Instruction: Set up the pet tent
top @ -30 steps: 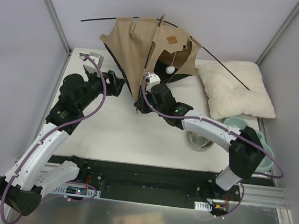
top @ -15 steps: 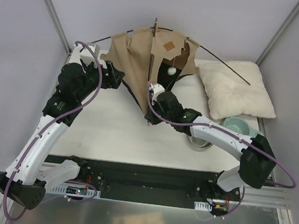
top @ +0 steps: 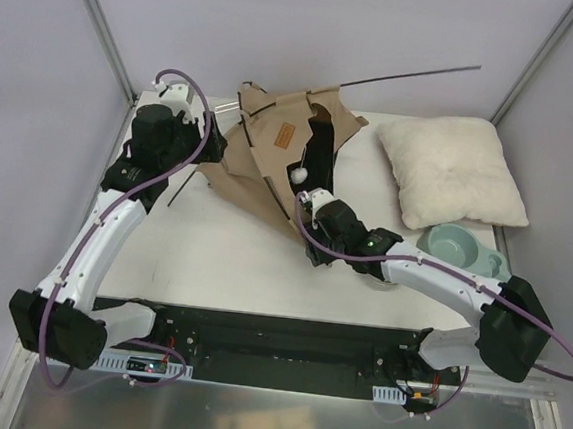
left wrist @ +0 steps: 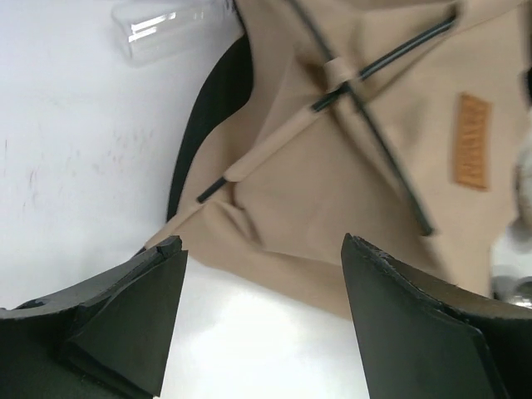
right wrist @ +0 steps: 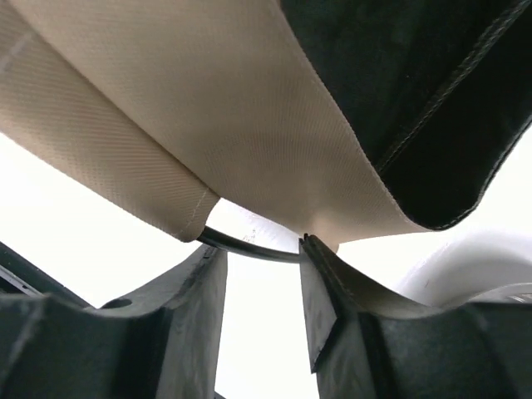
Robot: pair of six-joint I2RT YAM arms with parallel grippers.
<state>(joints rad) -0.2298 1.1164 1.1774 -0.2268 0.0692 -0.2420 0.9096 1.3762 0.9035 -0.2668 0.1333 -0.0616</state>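
The tan pet tent (top: pixel 266 163) lies tilted at the back centre of the table, brown label (top: pixel 284 134) up, and one black pole (top: pixel 419 74) sticks out to the far right. My left gripper (top: pixel 215 148) is open and empty at the tent's left edge; its wrist view shows the fabric (left wrist: pixel 332 183), crossed poles and label (left wrist: pixel 474 141) just beyond the jaws (left wrist: pixel 262 249). My right gripper (top: pixel 312 205) is at the tent's near corner, jaws narrowly apart (right wrist: pixel 262 249). A black pole end (right wrist: pixel 249 247) runs across its fingertips, out of the tan sleeve (right wrist: pixel 166 166).
A fluffy off-white pillow (top: pixel 451 174) lies at the back right. A teal double bowl (top: pixel 459 248) sits in front of it, next to my right arm. A white pompom (top: pixel 297 175) hangs in the tent doorway. A clear plastic piece (left wrist: pixel 166 25) lies left of the tent.
The tent has tipped over and swung left and nearer, its long pole now pointing far right. My left gripper sank toward the back left. My right gripper moved nearer and right with the tent corner.
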